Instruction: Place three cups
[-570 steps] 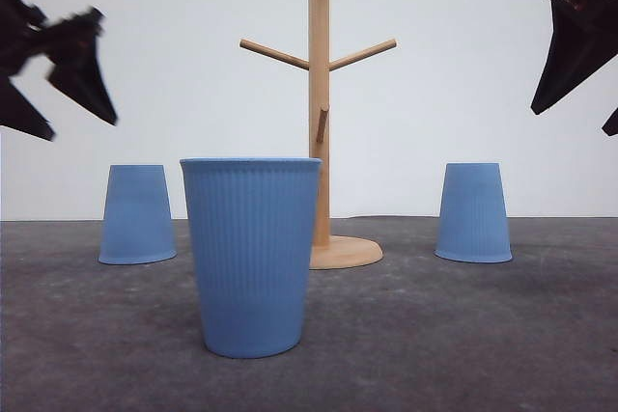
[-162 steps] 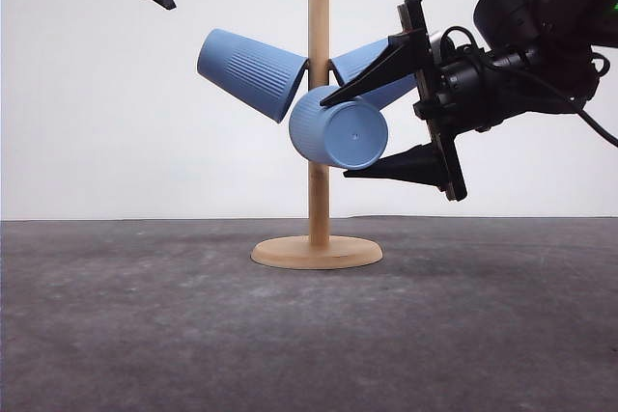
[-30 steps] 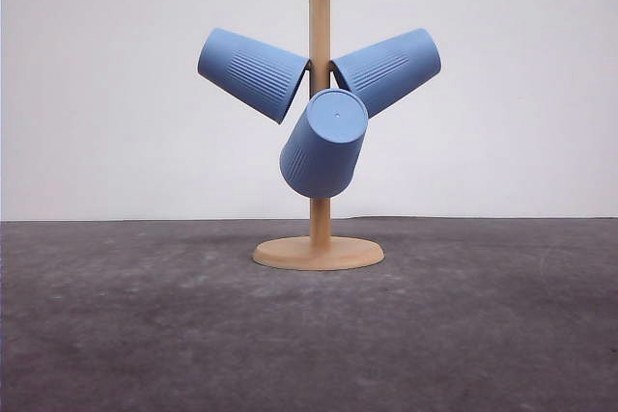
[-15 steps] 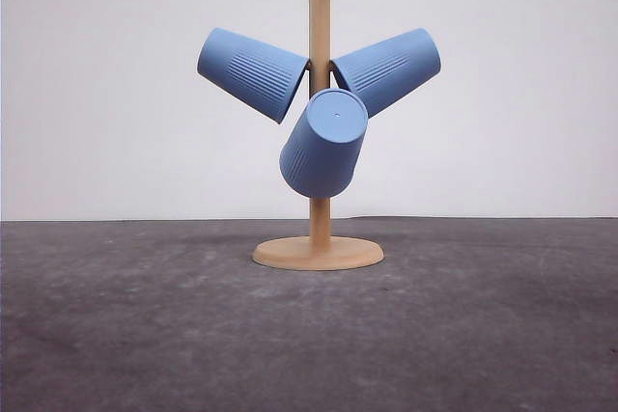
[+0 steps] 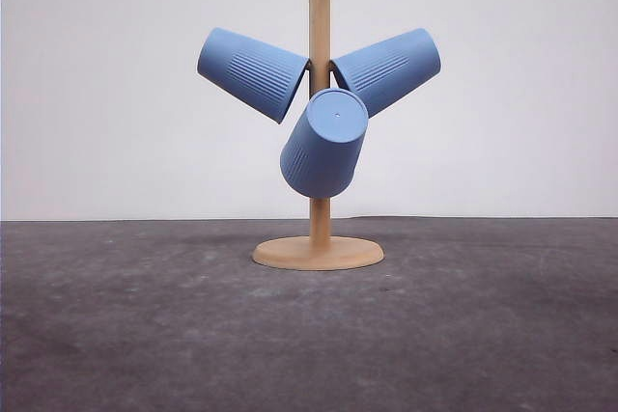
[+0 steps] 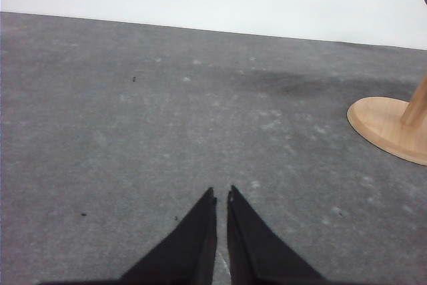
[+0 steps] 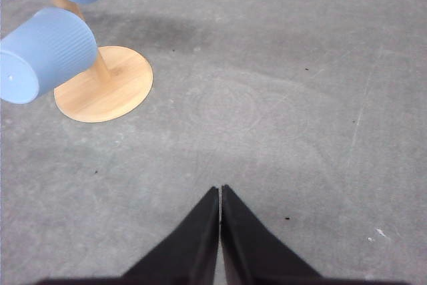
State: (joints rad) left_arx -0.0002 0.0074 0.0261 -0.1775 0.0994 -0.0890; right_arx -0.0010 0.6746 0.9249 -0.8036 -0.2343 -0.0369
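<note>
The wooden peg stand (image 5: 319, 142) is the landmark: a round pale-wood post rising from a flat disc base (image 5: 318, 253) on the grey, mottled, matte counter (image 5: 116, 335). All three cups hang on its pegs, mouths toward the post, flat bases pointing outward. They are light blue, tapered, handleless, with fine vertical ribbing. The left cup (image 5: 252, 73) slants up and away on the stand's left side, the right cup (image 5: 388, 68) mirrors it on the right, and the front cup (image 5: 324, 145) hangs lower, in front of the post, its smooth round base tilted up toward the front camera. The left jaws (image 6: 221, 199) are black, pointed wedges drawn nearly together with only a thin slit between the tips, holding nothing, over bare counter well apart from the stand's base. The right jaws (image 7: 220, 191) are pressed tip to tip, also empty, with the stand and front cup well off to one side. Open counter surrounds the base on every side.
</note>
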